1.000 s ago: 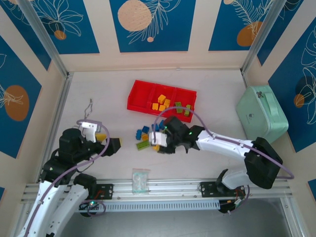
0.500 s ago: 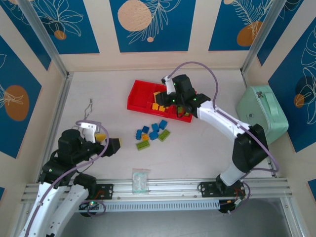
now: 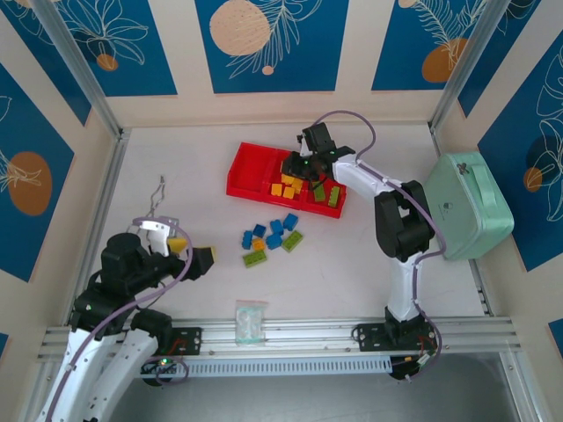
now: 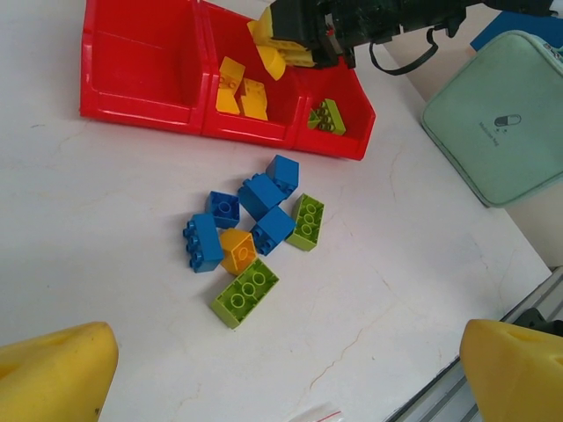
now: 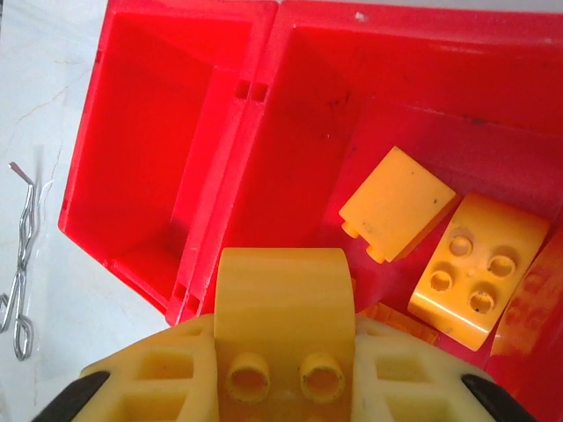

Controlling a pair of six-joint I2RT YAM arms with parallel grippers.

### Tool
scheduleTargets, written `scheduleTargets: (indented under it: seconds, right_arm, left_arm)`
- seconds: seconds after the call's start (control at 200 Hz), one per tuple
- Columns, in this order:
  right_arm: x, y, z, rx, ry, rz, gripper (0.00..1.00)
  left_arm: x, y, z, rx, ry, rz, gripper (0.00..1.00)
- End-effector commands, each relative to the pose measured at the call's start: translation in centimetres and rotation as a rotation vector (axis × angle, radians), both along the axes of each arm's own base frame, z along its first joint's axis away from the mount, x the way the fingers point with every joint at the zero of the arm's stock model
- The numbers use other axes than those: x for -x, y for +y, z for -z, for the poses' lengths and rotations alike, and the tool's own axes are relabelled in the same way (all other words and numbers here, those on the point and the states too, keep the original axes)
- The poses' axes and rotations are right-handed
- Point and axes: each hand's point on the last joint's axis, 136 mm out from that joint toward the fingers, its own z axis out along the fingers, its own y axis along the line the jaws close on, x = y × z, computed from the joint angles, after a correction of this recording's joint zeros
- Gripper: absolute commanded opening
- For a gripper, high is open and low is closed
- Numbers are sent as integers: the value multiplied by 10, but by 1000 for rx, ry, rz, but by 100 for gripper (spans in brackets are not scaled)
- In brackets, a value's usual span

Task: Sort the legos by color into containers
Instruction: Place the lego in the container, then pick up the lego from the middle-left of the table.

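Note:
A yellow lego (image 5: pixel 283 308) is pinched in my right gripper (image 5: pixel 283 378), which hangs shut over the middle compartment of the red tray (image 3: pixel 246 171). Four more yellow legos (image 5: pixel 398 202) lie in that compartment. The left compartment (image 5: pixel 149 158) holds nothing, and green legos (image 3: pixel 327 193) lie in the right one. A loose pile of blue, green and orange legos (image 4: pixel 255 229) sits on the table in front of the tray. My left gripper (image 4: pixel 286 369) stands open near the left front, well short of the pile, with nothing between its fingers.
A mint-green case (image 3: pixel 466 202) stands at the right edge. A clear bag (image 3: pixel 251 321) lies near the front rail. A pair of metal tongs (image 3: pixel 158 189) lies left of the tray. Walls close off the back and sides.
My right gripper left the pile with a yellow lego and swung back over the tray's middle compartment. The left arm has stayed put.

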Motion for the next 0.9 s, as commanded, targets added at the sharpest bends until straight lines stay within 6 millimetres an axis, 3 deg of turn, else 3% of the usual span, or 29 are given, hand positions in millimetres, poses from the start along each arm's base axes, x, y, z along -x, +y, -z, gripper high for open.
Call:
scheduleTargets:
  seconds: [0.0, 0.06, 0.12, 0.38, 0.45, 0.535, 0.625, 0.73, 0.895]
  right_arm:
    - [-3, 11, -13, -49, -2, -29, 33]
    - [-3, 12, -16, -50, -9, -38, 49]
    - [-2, 12, -19, -44, -8, -44, 59]
    - [15, -10, -49, 3, -66, -6, 72]
    - [27, -21, -55, 28, -83, 2, 88]
    - [45, -34, -63, 56, -117, 1, 100]
    - [67, -54, -62, 105, -125, 14, 99]
    - [96, -77, -60, 148, -128, 18, 99]
    - [137, -108, -54, 205, -171, 4, 99]
  left_arm:
    - [4, -3, -9, 8, -60, 35, 99]
    - [5, -3, -10, 10, -68, 31, 99]
    - [4, -1, -9, 5, -66, 22, 99]
    - [-8, 4, 7, -34, 25, -36, 99]
    - [-13, 7, 15, -52, 72, -65, 99]
    - [-18, 8, 25, -82, 143, -86, 99]
    - [-22, 6, 39, -142, 225, -91, 100]
    - [-21, -12, 59, -222, 284, -33, 100]
    - [-13, -64, 89, -313, 336, 173, 99]
